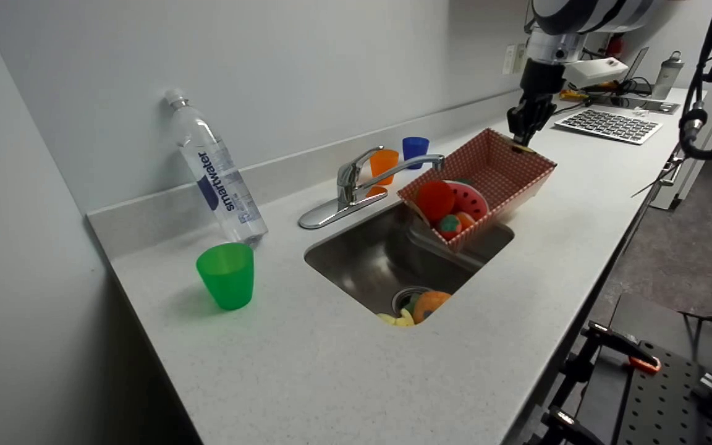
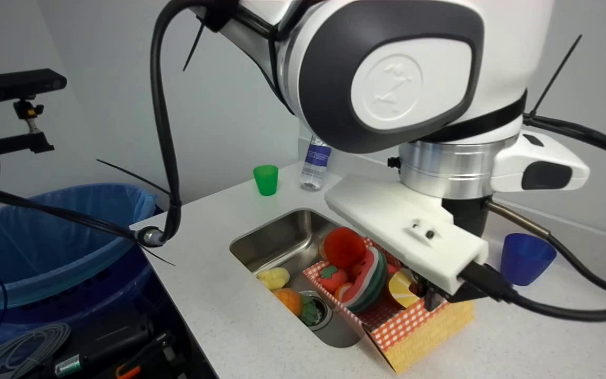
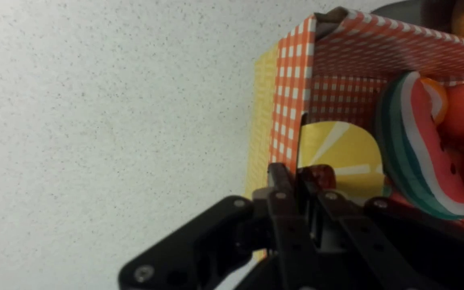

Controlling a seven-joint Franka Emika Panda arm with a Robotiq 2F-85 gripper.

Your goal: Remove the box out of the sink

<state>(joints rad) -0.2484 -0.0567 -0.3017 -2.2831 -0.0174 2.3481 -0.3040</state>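
Checked box (image 1: pixel 495 164), one, loaded with toy fruit (image 2: pixel 363 281): your gripper (image 3: pixel 294 174) had the end wall pinched between narrowed fingers; the box sloped down from there, its far end over the sink (image 1: pixel 371 262).

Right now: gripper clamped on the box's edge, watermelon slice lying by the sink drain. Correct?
Wrong on one count: the watermelon slice is inside the box, as the wrist view and both exterior views show. The gripper is clamped on the box's edge, as you say.
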